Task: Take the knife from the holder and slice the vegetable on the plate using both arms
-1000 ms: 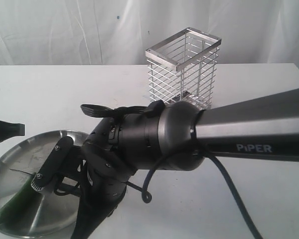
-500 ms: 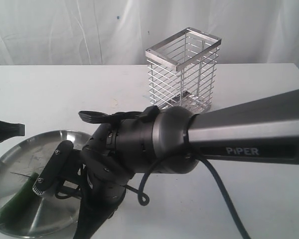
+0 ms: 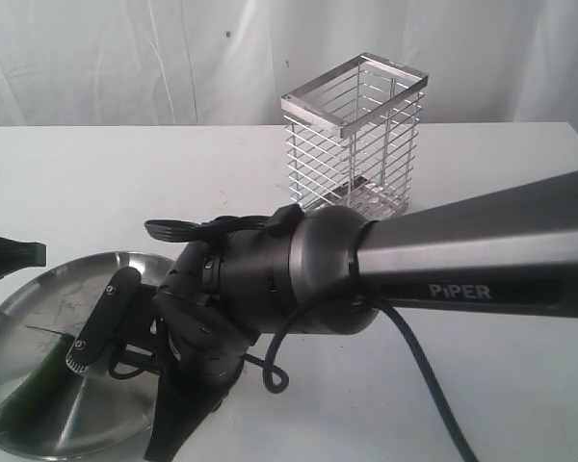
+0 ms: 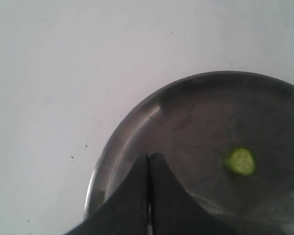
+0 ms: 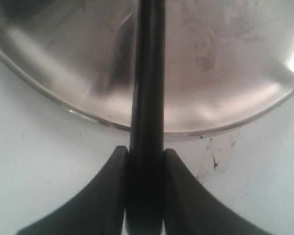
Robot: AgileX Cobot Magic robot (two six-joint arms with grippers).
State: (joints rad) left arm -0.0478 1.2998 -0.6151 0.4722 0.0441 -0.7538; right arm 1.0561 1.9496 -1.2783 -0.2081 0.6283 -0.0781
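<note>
My right gripper [image 5: 146, 152] is shut on the knife's black handle [image 5: 147, 88], which runs out over the plate [image 5: 220, 78]. In the exterior view the right arm's wrist [image 3: 241, 289] hangs over the steel plate's [image 3: 39, 298] right side. A thin dark blade [image 3: 44, 333] shows above the dark green cucumber [image 3: 29, 402], which lies at the plate's near edge. My left gripper [image 4: 149, 159] is shut with nothing between its fingers, over the plate's rim [image 4: 137, 110]. One cucumber slice [image 4: 241, 162] lies on the plate. The wire holder [image 3: 354, 135] stands empty at the back.
A white table [image 3: 482, 404] carries everything, with a white curtain behind. The right arm's grey tube [image 3: 501, 250] and black cable [image 3: 433, 385] cross the right half of the exterior view. The left gripper's black tip [image 3: 10, 252] shows at the left edge.
The right arm has shifted a little to the left and lower over the plate, knife still held. The left gripper has not moved.
</note>
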